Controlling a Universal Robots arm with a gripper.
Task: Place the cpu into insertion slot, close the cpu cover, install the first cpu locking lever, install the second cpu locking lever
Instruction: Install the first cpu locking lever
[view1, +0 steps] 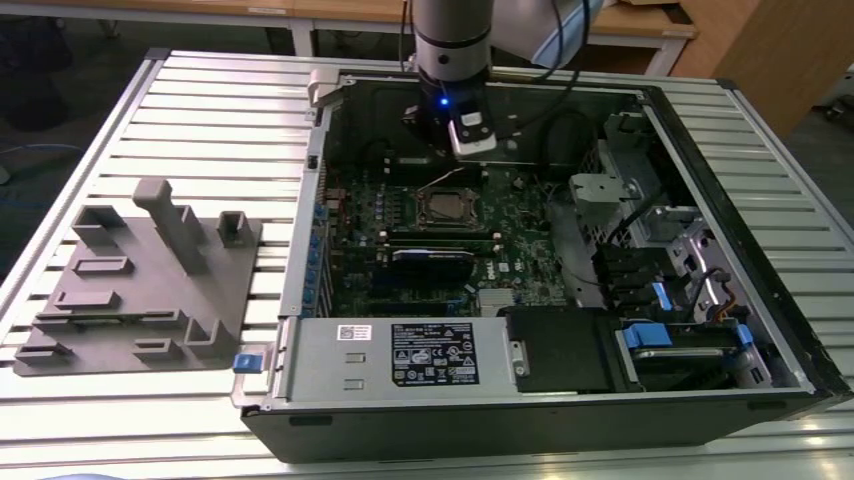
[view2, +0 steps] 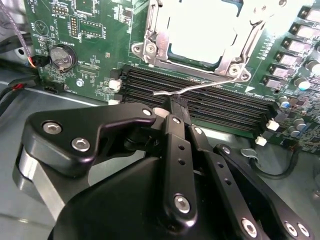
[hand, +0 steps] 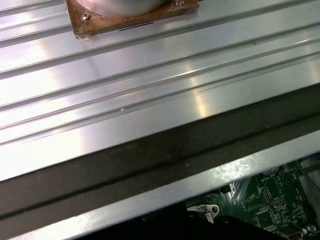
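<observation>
Seeing my claw (view2: 175, 106) pinched shut, empty, at the locking lever (view2: 200, 88) beside the socket (view2: 146, 49) holding the chip (view2: 200, 30), I judge that wire springy, slippery, best caught near its free end.

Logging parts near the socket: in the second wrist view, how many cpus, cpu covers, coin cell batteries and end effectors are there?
cpu: 1
cpu cover: 1
coin cell battery: 1
end effector: 1
Total: 4

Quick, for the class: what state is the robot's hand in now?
Hand: closed, its tip at the thin locking lever; it does not grip the lever.
</observation>
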